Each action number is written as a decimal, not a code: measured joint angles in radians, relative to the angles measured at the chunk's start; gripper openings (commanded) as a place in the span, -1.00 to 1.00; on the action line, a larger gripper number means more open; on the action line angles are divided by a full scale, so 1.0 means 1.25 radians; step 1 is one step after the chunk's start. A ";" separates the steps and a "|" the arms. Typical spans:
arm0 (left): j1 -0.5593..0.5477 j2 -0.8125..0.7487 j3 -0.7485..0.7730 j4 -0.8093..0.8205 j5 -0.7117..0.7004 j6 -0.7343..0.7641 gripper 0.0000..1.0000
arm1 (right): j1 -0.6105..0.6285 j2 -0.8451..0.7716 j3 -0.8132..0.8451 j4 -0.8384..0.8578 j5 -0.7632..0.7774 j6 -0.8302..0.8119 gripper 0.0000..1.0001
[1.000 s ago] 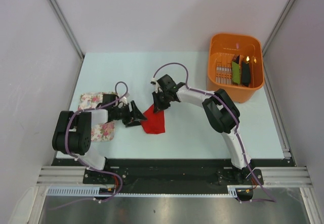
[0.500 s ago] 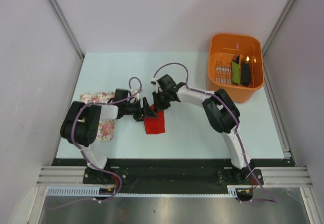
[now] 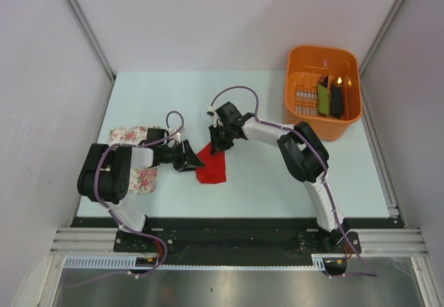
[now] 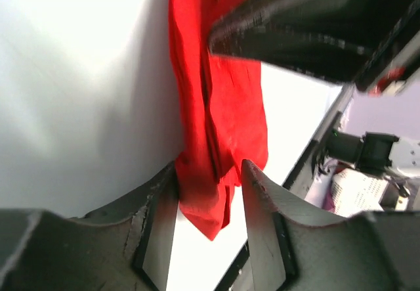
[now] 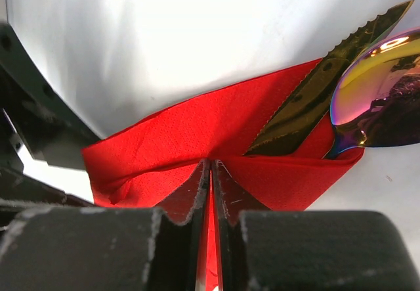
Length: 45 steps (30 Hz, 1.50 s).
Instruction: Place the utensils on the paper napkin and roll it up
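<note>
A: Top view first. Where is the paper napkin (image 3: pixel 210 168)?
B: Just left of centre on the counter (image 3: pixel 277 175), folded into a narrow red wedge. The left pincer (image 3: pixel 191 157) sits at its left edge, and the right pincer (image 3: pixel 218 143) is on its upper tip.
A: Room to move?
B: Plenty of bare counter to the right and below. The floral cloth (image 3: pixel 128 138) lies at the left, under the left arm. The orange basket (image 3: pixel 291 78) stands well apart at upper right.
A: Left wrist view?
B: The left pincer's fingers (image 4: pixel 157 219) are spread, released, straddling the napkin's lower end at bottom centre. The right pincer shows as a dark bar across the upper right.
A: Right wrist view?
B: The right pincer is clenched on a fold of the napkin at bottom centre. The utensils (image 5: pixel 315 94) poke out at upper right: a serrated blade and a shiny spoon bowl (image 5: pixel 377 87).
A: What could go wrong?
B: That end looks open to me, so a tilt or tug could let the cutlery slide out. The thin paper may tear at the pinch. The fold could spring open if the grip lets go. And the two pincers are close enough to collide if either swings toward the other.
</note>
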State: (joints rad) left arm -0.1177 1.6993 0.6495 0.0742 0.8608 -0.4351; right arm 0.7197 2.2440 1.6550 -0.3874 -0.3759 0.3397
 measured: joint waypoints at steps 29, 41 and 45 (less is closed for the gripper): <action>-0.041 0.115 0.116 0.083 0.076 -0.005 0.29 | -0.007 0.000 -0.012 0.018 -0.021 0.006 -0.82; 0.012 0.097 0.132 -0.163 0.113 0.165 -0.08 | -0.008 -0.003 -0.019 0.027 -0.025 0.006 -0.82; 0.029 0.055 0.097 -0.158 0.113 0.150 -0.28 | -0.008 -0.003 -0.020 0.029 -0.025 0.006 -0.82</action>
State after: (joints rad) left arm -0.0818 1.7683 0.7704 -0.1230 1.0016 -0.2481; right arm 0.7094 2.2402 1.6299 -0.3515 -0.4076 0.3473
